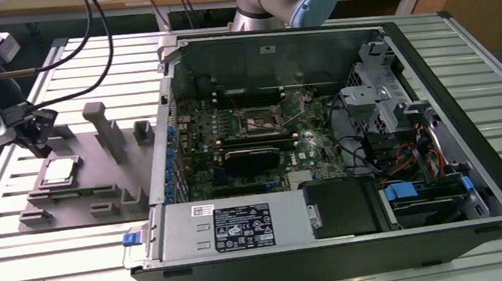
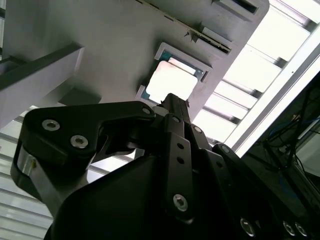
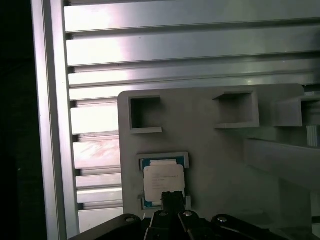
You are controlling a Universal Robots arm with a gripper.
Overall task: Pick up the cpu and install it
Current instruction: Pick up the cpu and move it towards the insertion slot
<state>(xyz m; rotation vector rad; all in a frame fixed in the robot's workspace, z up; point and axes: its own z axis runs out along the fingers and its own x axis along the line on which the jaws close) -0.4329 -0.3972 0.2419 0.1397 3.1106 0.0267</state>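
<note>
The cpu [image 1: 58, 172], a flat square chip with a silvery top, lies in a shallow pocket of the grey fixture plate [image 1: 92, 195] at the exterior view's left. My gripper [image 1: 38, 142] hangs just above and behind it, not touching it. In both wrist views the black fingertips sit pressed together with nothing between them. The gripper [image 3: 173, 198] overlaps the near edge of the cpu [image 3: 162, 181] in the first wrist view. In the second wrist view the gripper [image 2: 174, 102] points at the cpu [image 2: 170, 82]. The motherboard socket [image 1: 261, 120] lies inside the open computer case.
The open computer case [image 1: 473, 182] takes up the middle and right of the slatted metal table [image 1: 53, 267]. Grey upright posts [image 1: 105, 129] rise from the fixture beside the cpu. Cables [image 1: 74, 94] hang from the arm over the table's left.
</note>
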